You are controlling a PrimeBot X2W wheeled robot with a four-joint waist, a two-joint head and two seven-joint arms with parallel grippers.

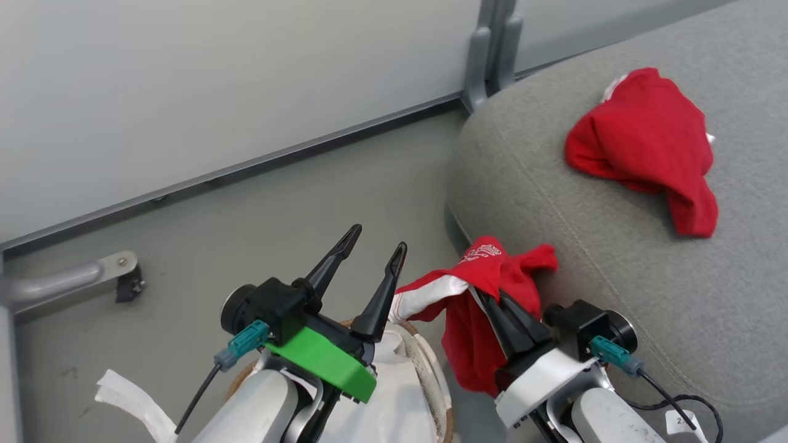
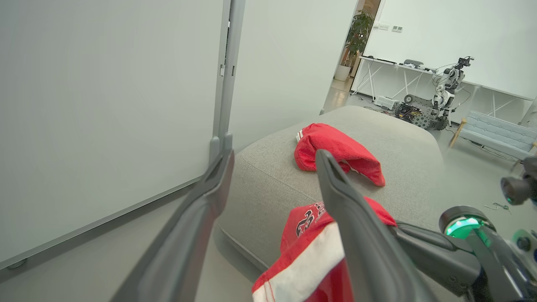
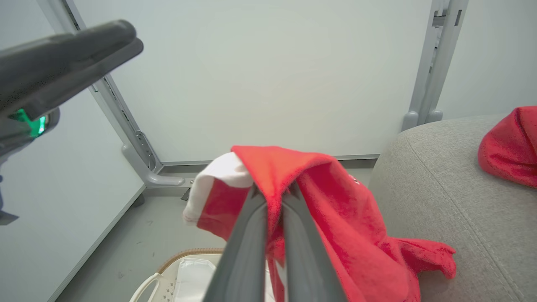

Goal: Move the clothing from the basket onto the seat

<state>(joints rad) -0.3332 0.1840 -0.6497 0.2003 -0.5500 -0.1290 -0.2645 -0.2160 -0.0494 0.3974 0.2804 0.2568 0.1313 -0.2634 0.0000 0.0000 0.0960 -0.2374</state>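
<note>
My right gripper point(image 1: 487, 298) is shut on a red garment with white trim point(image 1: 486, 271), and the pinch shows in the right wrist view point(image 3: 275, 191). The garment point(image 3: 335, 201) hangs in the air above the floor gap, beside the grey couch's point(image 1: 542, 203) rounded end, and carries black-and-white print point(image 2: 308, 218). A second red garment point(image 1: 646, 141) lies crumpled on the couch top point(image 2: 335, 149). My left gripper point(image 1: 380, 239) stands open and empty over the basket point(image 1: 434, 369), whose brown rim point(image 3: 188, 253) and white liner point(image 1: 394, 400) show under my arms.
A white partition wall point(image 1: 215, 80) runs behind, with grey metal feet point(image 1: 483, 61) by the couch and another point(image 1: 80, 277) at the left. Grey floor point(image 1: 277, 203) lies between wall and basket. Far off stand a table, another robot point(image 2: 444, 92) and a bench point(image 2: 495, 134).
</note>
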